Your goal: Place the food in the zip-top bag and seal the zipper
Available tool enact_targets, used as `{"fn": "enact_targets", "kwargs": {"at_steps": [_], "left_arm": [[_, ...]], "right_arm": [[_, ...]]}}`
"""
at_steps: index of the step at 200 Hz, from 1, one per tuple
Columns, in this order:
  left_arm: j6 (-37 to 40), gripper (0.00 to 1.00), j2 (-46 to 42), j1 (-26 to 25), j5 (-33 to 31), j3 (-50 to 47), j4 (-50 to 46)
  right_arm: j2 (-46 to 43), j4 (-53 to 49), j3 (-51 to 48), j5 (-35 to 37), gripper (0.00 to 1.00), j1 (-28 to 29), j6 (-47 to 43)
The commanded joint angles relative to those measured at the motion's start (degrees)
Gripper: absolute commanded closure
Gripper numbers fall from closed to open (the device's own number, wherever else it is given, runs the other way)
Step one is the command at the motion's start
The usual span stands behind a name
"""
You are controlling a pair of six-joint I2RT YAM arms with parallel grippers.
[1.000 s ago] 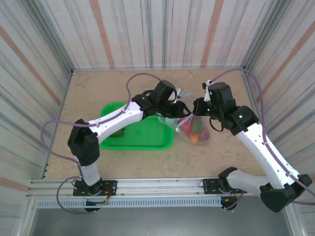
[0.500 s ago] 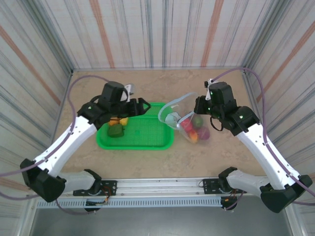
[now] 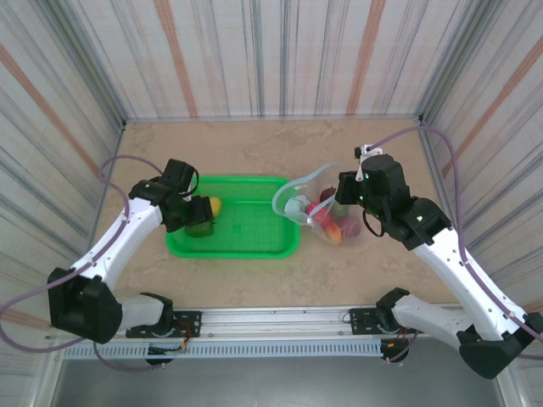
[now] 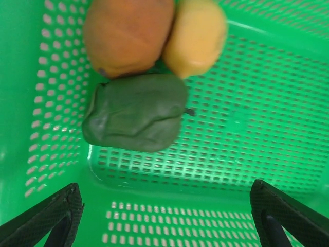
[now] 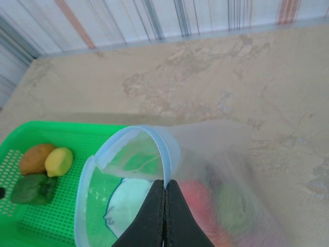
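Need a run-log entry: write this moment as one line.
left gripper: open over green pepper in basket | right gripper: shut on zip-top bag rim | zipper: unsealed

Inside the zip-top bag [image 5: 241, 154], the food [image 5: 205, 200] is a red and green blur behind cloudy plastic. The orange fruit [image 4: 128, 33] and yellow fruit [image 4: 198, 36], itself smeared, run off the left wrist view's top edge, the left gripper [image 4: 164, 203] off its bottom

The basket [image 4: 247, 154] is glossy, perforated green plastic; the green pepper [image 4: 136, 113] looks matt and rubbery. The zip-top bag [image 5: 216, 154] is clear, soft film. The surface [image 5: 247, 77] is matt, stone-patterned.
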Motion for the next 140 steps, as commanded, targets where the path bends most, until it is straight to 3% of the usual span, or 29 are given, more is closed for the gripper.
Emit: {"fn": "enact_targets", "kwargs": {"at_steps": [1,37,140], "left_arm": [[2.2,0.11,2.2,0.6,-2.9,-0.4,-0.3],[3.4,0.08,6.9,0.9,-2.3,0.0,1.3],[2.5,0.09,16.0,1.2,-1.9,-1.5,6.4]], "right_arm": [[-1.2,1.6,-0.9,-0.3,1.0,0.2,1.1],[-2.1,3.1,-3.0,-1.5,1.0,0.2,1.7],[-2.2,6.7,-6.2,-2.8,1.0,-0.9,1.3]]}}
